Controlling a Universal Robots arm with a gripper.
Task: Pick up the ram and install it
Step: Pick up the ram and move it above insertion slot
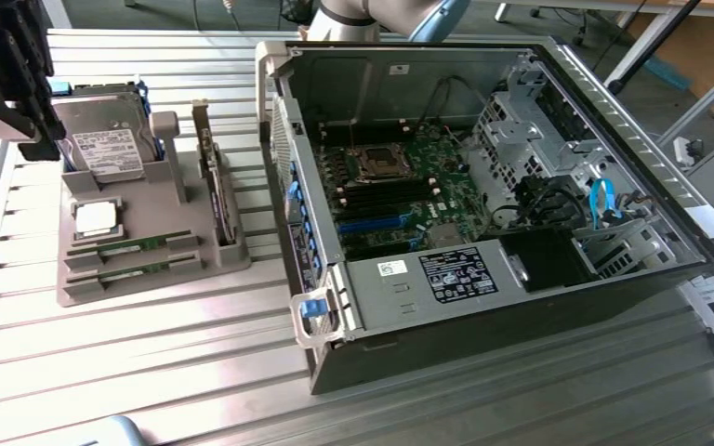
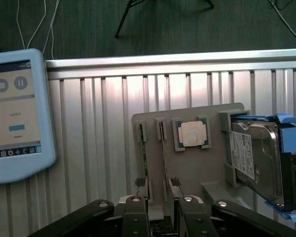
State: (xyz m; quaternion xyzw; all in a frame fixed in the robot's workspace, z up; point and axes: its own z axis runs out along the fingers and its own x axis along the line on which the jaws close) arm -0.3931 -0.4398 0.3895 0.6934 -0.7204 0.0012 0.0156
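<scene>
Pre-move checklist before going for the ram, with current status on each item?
1. Gripper open: ok.
2. Gripper empty: ok, nothing between the fingers.
3. Ram sticks seated on edge in the grey tray slots: ok.
4. Gripper at a ram stick: not ok, it is apart from both.
5. Computer case open, motherboard exposed: ok.
6. Free memory slot on the motherboard: cannot tell.
</scene>
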